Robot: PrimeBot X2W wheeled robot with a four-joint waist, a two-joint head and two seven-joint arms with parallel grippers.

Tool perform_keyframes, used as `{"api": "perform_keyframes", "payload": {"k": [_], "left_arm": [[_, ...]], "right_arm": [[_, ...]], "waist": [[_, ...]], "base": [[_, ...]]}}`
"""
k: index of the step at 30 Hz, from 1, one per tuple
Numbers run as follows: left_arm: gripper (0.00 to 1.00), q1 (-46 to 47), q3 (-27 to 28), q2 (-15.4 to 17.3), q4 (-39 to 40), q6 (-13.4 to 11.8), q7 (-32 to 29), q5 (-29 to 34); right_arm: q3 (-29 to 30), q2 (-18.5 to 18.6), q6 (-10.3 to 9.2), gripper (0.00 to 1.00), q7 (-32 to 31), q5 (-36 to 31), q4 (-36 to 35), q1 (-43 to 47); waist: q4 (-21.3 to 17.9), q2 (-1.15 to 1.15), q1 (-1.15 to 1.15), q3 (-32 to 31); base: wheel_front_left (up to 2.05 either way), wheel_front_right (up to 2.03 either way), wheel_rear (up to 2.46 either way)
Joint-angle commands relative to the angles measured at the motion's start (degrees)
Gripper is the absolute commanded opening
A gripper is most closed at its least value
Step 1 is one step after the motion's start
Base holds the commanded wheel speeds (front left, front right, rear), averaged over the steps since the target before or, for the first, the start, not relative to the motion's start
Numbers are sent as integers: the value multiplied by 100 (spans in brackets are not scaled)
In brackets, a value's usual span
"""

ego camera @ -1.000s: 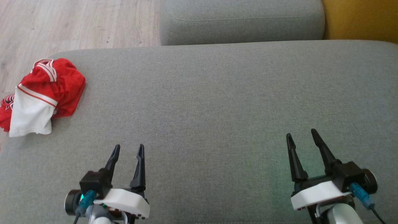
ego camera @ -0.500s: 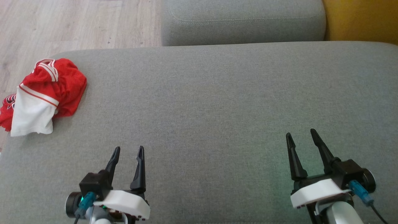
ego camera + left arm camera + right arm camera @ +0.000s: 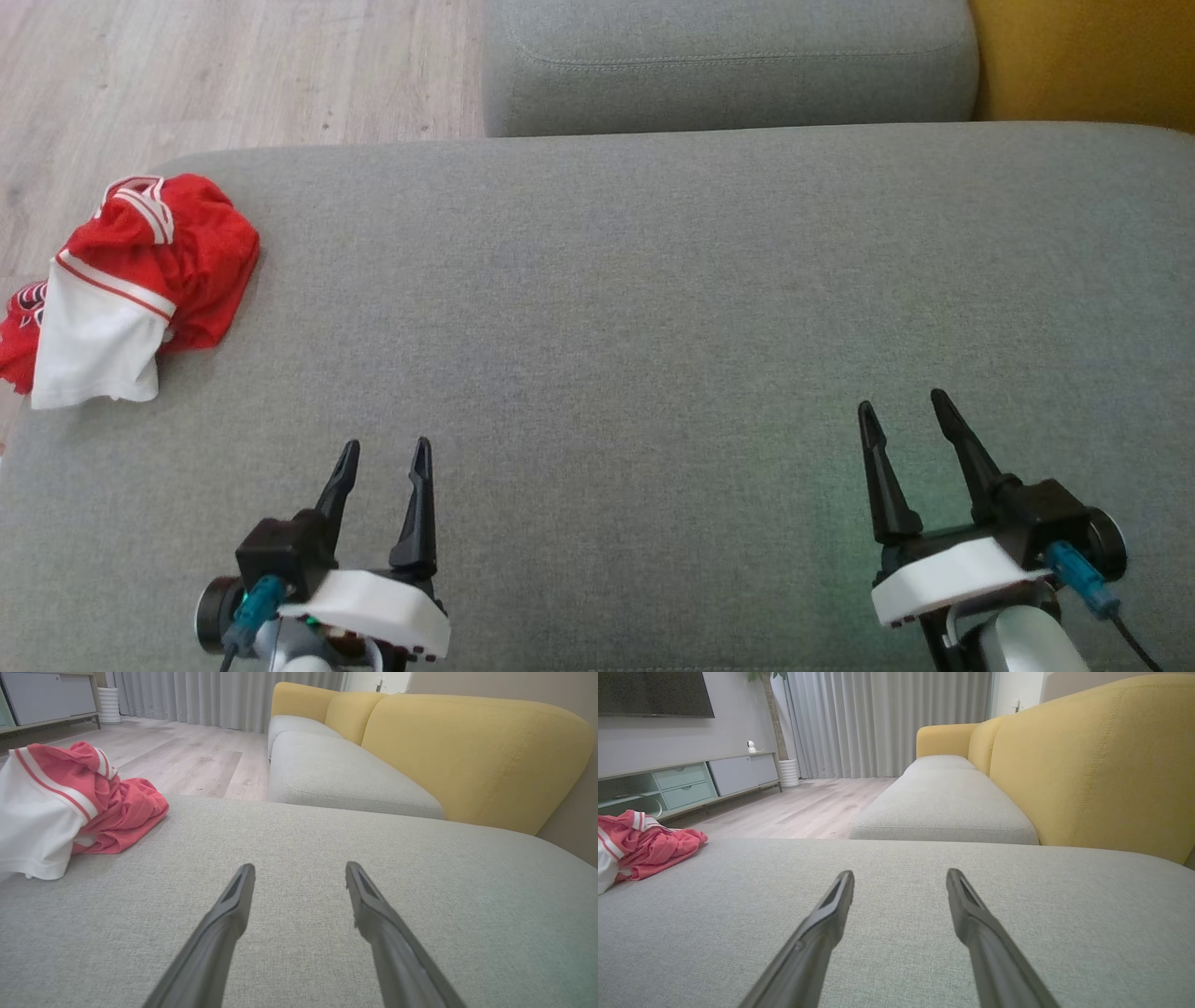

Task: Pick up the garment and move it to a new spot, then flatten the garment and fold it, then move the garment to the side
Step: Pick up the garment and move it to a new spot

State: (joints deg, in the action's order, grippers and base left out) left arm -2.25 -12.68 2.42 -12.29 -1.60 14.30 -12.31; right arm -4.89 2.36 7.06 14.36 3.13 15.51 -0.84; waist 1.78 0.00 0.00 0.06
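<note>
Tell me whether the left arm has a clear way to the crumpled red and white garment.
Probably yes: the left tool stands open, and bare grey cushion lies between it and the garment at the cushion's left edge. Nothing blocks the way.

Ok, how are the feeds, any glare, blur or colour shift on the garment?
Head view: soft light, no glare, jersey sharp and true red, faint green tint on the seat cushion beside the right hand. Left wrist view: jersey washed to pink, its white panel nearly blown out, fingers soft toward the bottom edge. Right wrist view: wide-angle stretch, jersey cut by the left edge.
</note>
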Motion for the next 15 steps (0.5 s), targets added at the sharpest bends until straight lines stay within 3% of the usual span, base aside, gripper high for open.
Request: {"api": "perform_keyframes", "payload": {"k": [1,7,15], "left_arm": [[100,168,163,45,201,-50,70,-11],[100,228,146,45,187,-57,70,-29],[100,322,219,45,236,-70,70,-12]], "right_arm": [[-118,52,43,100,63,44,-161,-279],[-104,52,43,100,63,40,-212,-263],[-140,52,43,100,63,78,-300,-252]], "waist": [[6,0,0,0],[167,0,0,9],[930,0,0,-2]], "base": [[0,0,0],[0,0,0],[0,0,0]]}}
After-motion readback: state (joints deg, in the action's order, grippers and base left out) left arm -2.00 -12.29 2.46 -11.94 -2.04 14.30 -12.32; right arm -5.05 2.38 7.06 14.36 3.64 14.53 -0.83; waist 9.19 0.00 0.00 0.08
